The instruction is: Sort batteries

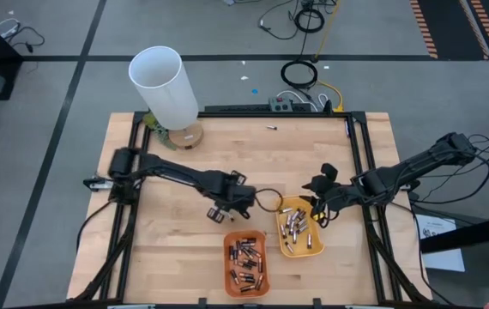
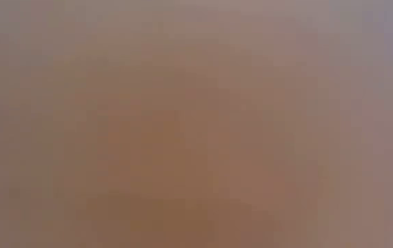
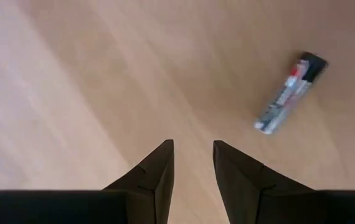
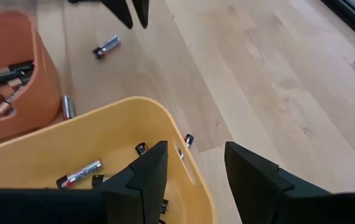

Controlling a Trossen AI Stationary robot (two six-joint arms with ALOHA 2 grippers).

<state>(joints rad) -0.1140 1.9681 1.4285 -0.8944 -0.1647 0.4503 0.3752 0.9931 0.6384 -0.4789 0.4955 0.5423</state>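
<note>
High view: your bench (image 1: 184,257) carries an orange tray (image 1: 246,263) of dark batteries at its near edge and a yellow tray (image 1: 299,229) of silvery ones just beside it, toward the right edge. The left end effector (image 1: 220,212) hangs over bare wood near the orange tray's far corner; the right end effector (image 1: 320,211) sits over the yellow tray's far rim. A white tube (image 1: 166,86) stands at the far left corner.

Low view: nothing legible.

Left wrist view: fingers slightly apart, empty; one loose battery (image 3: 288,94) lies ahead and off to one side. Centre over it and line the fingers across its length before you descend.

Right wrist view: fingers apart, empty, above the yellow tray's rim; stray cells (image 4: 106,46) lie near both trays.
</note>
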